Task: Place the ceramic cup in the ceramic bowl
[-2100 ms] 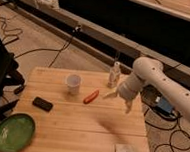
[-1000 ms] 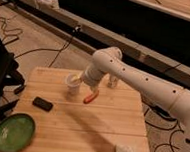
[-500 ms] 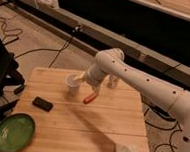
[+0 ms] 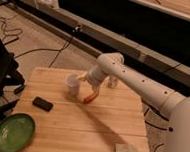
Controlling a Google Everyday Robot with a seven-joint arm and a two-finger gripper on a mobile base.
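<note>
— Where's the ceramic bowl (image 4: 14, 132)?
— Well to the left of the gripper (image 4: 82, 80) and nearer the camera, on the table (image 4: 83, 132) corner.
— The ceramic cup (image 4: 72, 84)?
— Upright, right against the gripper's left side.
— Clamped on it?
— No. An orange object (image 4: 90, 97) lies just below the gripper, to the right.
</note>
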